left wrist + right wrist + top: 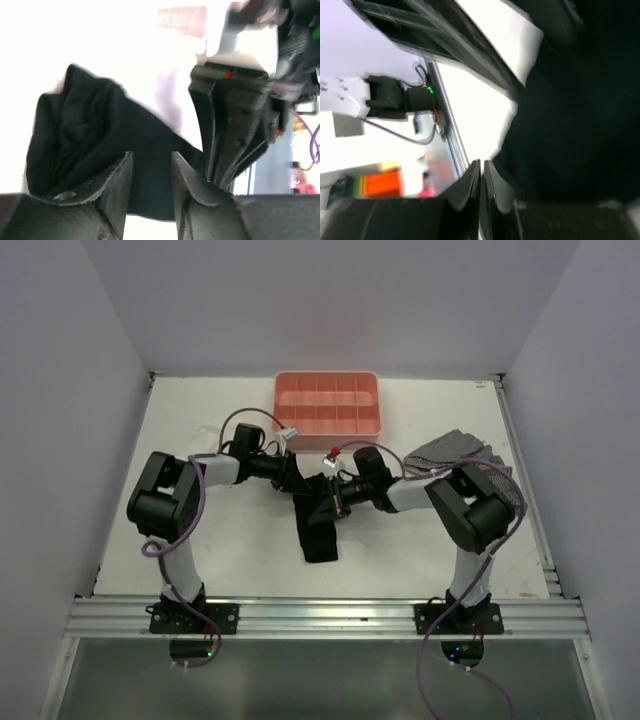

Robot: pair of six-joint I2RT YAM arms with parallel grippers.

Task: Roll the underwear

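The black underwear (318, 535) lies stretched between my two grippers in mid-table, and a long strip of it trails toward the near edge. My left gripper (291, 475) is at its upper left corner. In the left wrist view the left gripper (150, 157) has its jaws apart, with bunched black fabric (75, 130) just beyond them. My right gripper (337, 498) is at the garment's right side. It also shows in the left wrist view (215, 176), just over the fabric's edge. In the right wrist view the right gripper (482, 162) is shut, with the black cloth (580, 125) beside it.
The pink tray (328, 428) with several compartments stands at the back centre, just behind the grippers. A grey checked cloth (455, 450) lies at the right, beside the right arm. A metal rail (320, 618) runs along the near edge and another (525, 490) along the right edge.
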